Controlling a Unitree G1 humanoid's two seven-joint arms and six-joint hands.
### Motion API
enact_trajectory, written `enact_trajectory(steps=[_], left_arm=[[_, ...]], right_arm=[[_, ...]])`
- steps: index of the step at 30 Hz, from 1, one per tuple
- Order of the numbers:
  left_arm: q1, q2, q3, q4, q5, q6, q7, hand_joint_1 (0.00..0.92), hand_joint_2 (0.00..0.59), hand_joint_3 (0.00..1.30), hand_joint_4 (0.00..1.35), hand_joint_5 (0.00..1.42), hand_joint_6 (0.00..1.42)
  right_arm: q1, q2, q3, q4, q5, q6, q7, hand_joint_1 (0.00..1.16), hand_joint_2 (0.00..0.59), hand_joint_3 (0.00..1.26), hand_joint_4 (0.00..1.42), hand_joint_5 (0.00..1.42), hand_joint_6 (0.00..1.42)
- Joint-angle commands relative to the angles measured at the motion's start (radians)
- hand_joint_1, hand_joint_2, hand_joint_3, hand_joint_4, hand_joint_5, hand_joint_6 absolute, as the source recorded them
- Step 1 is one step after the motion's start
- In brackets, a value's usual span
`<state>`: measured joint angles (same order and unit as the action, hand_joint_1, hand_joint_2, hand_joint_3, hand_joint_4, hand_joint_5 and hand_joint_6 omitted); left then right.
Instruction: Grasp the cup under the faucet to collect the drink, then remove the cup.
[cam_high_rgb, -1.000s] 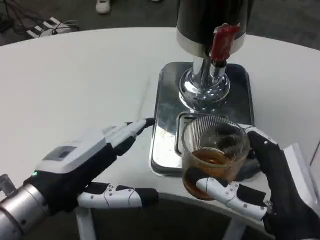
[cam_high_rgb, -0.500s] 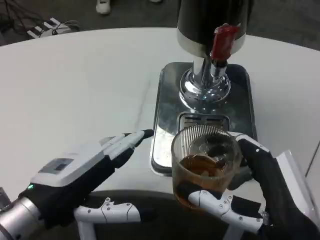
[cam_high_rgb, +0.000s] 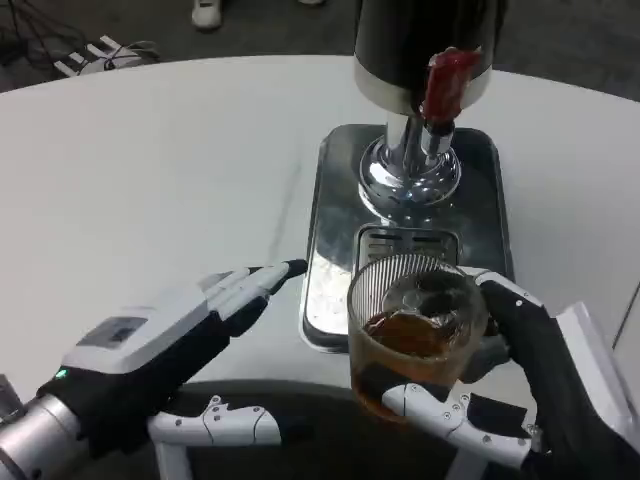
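A clear ribbed glass cup (cam_high_rgb: 412, 330) partly filled with brown drink is gripped by my right hand (cam_high_rgb: 510, 385), fingers wrapped around its base and far side. It hovers over the near edge of the steel drip tray (cam_high_rgb: 335, 215), in front of the faucet. The dispenser's chrome faucet (cam_high_rgb: 412, 160) with a red handle (cam_high_rgb: 445, 82) stands at the tray's back. My left hand (cam_high_rgb: 175, 345) lies to the left of the tray over the table edge, fingers extended and apart, holding nothing.
The white round table (cam_high_rgb: 150, 170) spreads left and behind. A drain grate (cam_high_rgb: 408, 243) sits in the tray just behind the cup. My right hand's white shell shows at the right.
My right hand has drawn the cup a little toward the near tray edge and slightly left. My left hand has slid a little nearer and lower.
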<state>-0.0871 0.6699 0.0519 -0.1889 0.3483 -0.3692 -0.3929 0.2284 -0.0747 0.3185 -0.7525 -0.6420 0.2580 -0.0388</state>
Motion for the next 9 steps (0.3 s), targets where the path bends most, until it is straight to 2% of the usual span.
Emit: enact_trajectory(steps=[1,9], left_arm=[[0.006,0.018,-0.004,0.003,-0.003,0.002,-0.015,0.0,0.044,0.0,0.0,0.0,0.0],[0.006,0.018,-0.004,0.004,-0.004,0.001,-0.019,0.0,0.044,0.0,0.0,0.0,0.0]], right_arm=[[-0.006,0.009,0.001,-0.025,0.006,-0.046,-0.004,0.8,0.198,0.82,0.97,1.09,0.72],[-0.007,0.009,-0.004,-0.026,0.006,-0.047,-0.003,0.8,0.197,0.83,0.97,1.1,0.72]])
